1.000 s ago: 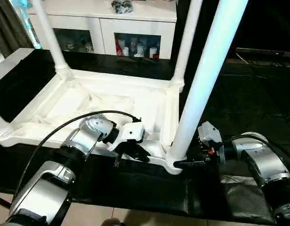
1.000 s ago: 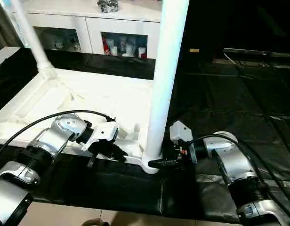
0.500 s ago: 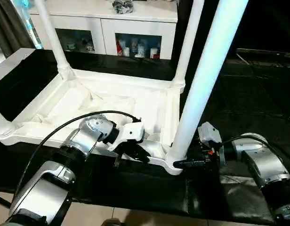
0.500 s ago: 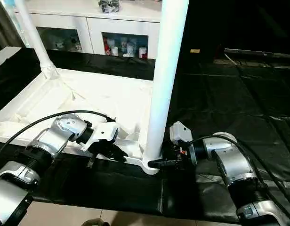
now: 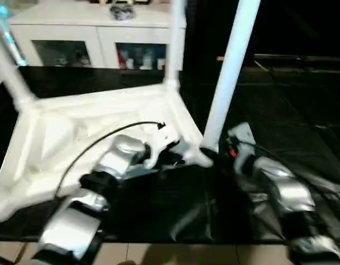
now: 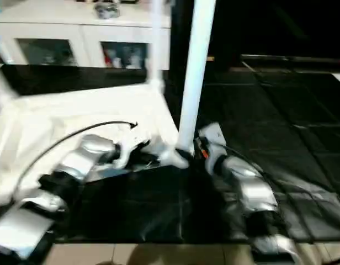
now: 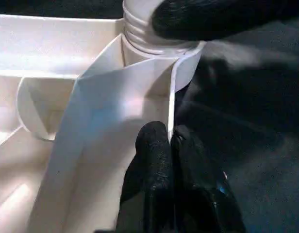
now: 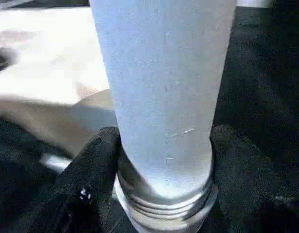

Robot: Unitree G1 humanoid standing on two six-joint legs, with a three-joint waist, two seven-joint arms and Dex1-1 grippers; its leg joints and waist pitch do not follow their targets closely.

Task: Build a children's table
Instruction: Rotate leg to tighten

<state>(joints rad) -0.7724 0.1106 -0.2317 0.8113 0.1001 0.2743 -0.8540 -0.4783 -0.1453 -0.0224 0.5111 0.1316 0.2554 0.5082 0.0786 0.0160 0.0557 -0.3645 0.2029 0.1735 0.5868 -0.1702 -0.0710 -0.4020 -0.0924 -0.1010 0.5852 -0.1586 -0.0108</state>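
The white plastic rectangular tabletop (image 5: pixel 93 138) lies underside-up on black sheeting, and at least three long white tapered tube legs stand in its corner sockets. The right end effector (image 8: pixel 161 160) clasps the nearest leg (image 5: pixel 228 72) just above its threaded base; the left end effector (image 7: pixel 170 145) pinches the tabletop's rim beside that socket. Looks nearly finished. Beyond them stands a white glass-door cabinet (image 5: pixel 98 38), no obstacle.
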